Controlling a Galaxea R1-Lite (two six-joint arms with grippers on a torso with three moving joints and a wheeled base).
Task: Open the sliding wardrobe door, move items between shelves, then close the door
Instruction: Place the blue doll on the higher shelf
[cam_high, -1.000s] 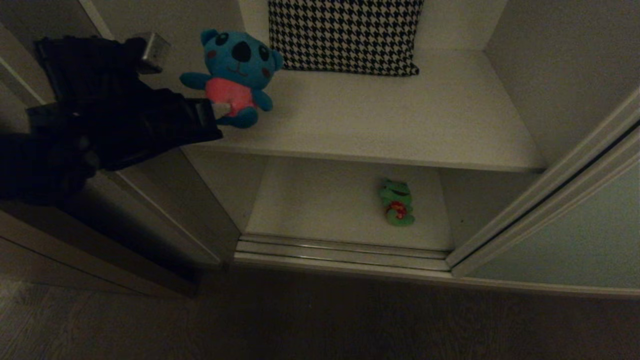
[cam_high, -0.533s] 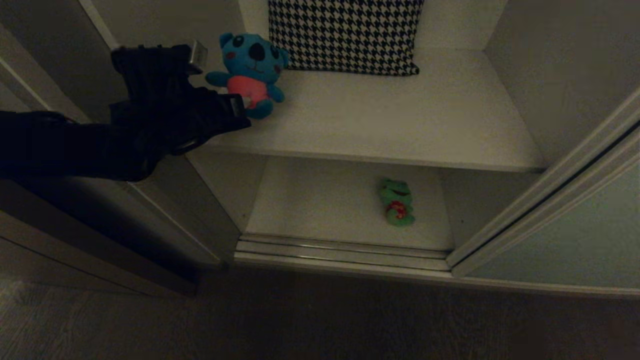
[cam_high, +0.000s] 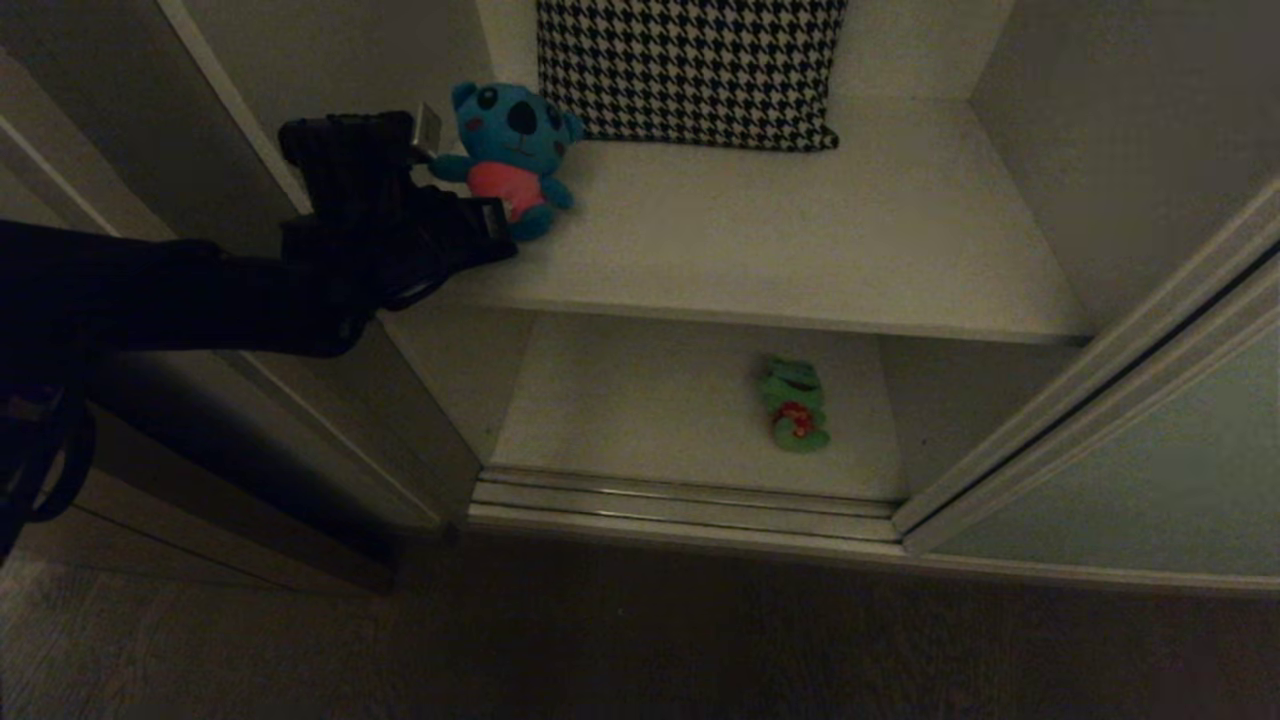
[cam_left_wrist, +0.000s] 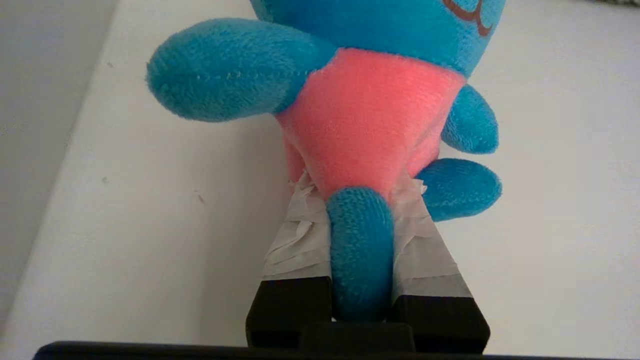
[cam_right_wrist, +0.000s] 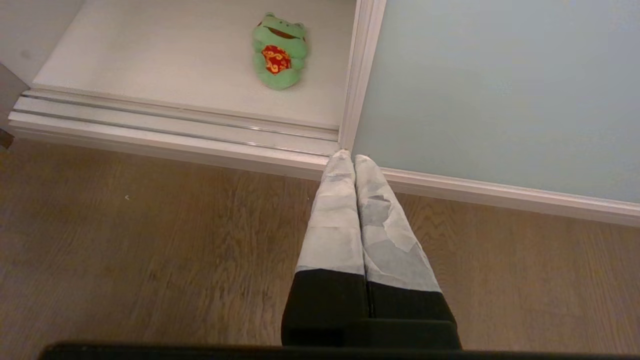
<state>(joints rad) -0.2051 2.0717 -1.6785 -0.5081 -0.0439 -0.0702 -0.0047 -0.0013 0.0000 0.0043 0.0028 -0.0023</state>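
- While the sliding wardrobe door (cam_high: 1150, 470) stands slid aside to the right and the compartment lies open, the step in hand is the transfer of items between shelves — the left gripper (cam_left_wrist: 357, 200) is clamped on the lower body of the teal-blue bear (cam_high: 512, 145), one leg caught between its taped fingers (cam_left_wrist: 300, 235).
- The bear sits upright at the far left of the upper shelf (cam_high: 800, 250), close to the left side wall and just left of the houndstooth cushion (cam_high: 690, 70); whether its seat already rests on the board I cannot tell.
- The green frog (cam_high: 795, 403) lies on its back on the lower shelf (cam_high: 640, 400), toward the right, near the door's frame.
- The right gripper (cam_right_wrist: 354, 165) hangs parked above the wooden floor (cam_right_wrist: 150, 240) in front of the door track, fingers pressed together and empty.
- Next, I judge, the bear must settle fully on the board; only then should the fingers part and the arm draw back toward the near side without toppling it.
- Compared with a second ago, the left arm has reached farther into the wardrobe — the bear has travelled from the shelf's near-left edge deeper in and rightward, toward the cushion. The frog and the door are unchanged.
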